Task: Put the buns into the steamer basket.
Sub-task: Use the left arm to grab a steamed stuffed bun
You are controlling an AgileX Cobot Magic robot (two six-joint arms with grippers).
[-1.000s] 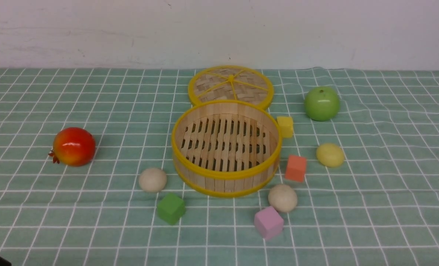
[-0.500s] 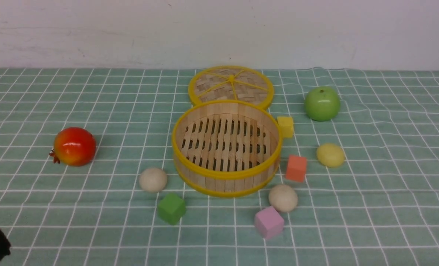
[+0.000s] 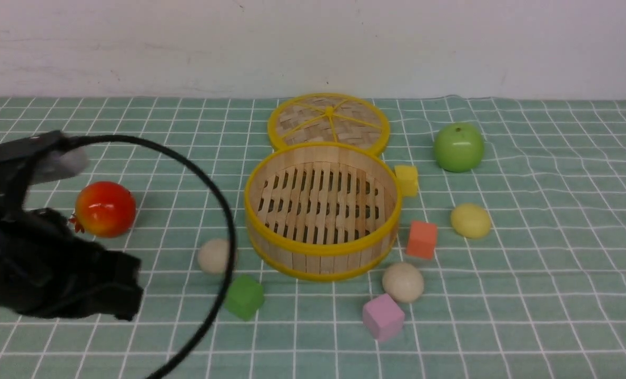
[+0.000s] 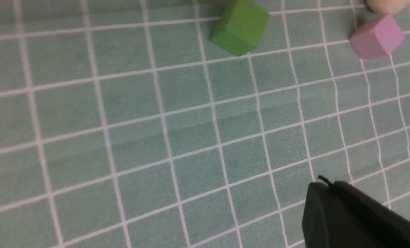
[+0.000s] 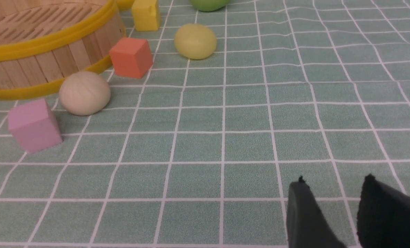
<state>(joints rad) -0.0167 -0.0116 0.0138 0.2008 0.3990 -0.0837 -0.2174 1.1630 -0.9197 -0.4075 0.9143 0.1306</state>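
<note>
A green checked cloth covers the counter [image 3: 555, 316]. At its centre stands the round bamboo steamer basket [image 3: 320, 252], uncovered, with nothing on its slatted floor. Its woven lid [image 3: 328, 121] lies flat just behind it, at 12 o'clock.

No part of the task is done. All three buns sit on the cloth outside the basket:
- One beige bun [image 3: 211, 256] is near the wall at 8 o'clock, partly crossed by a black cable [image 3: 223, 210].
- The other beige bun [image 3: 403, 282] is near the wall at 5 o'clock, just beside a pink cube [image 3: 383, 317].
- The pale yellow bun [image 3: 470, 221] is farther out at 3 o'clock, beyond an orange cube [image 3: 421, 239].

The left arm [image 3: 44, 273] is raised at the basket's 8 o'clock, well apart from every bun. Its jaws are clenched on nothing. The right arm is out of the front view. Its wrist view shows its jaws parted and empty above bare cloth, well short of the nearest bun. Three pick-ups and three placements likely remain.
</note>
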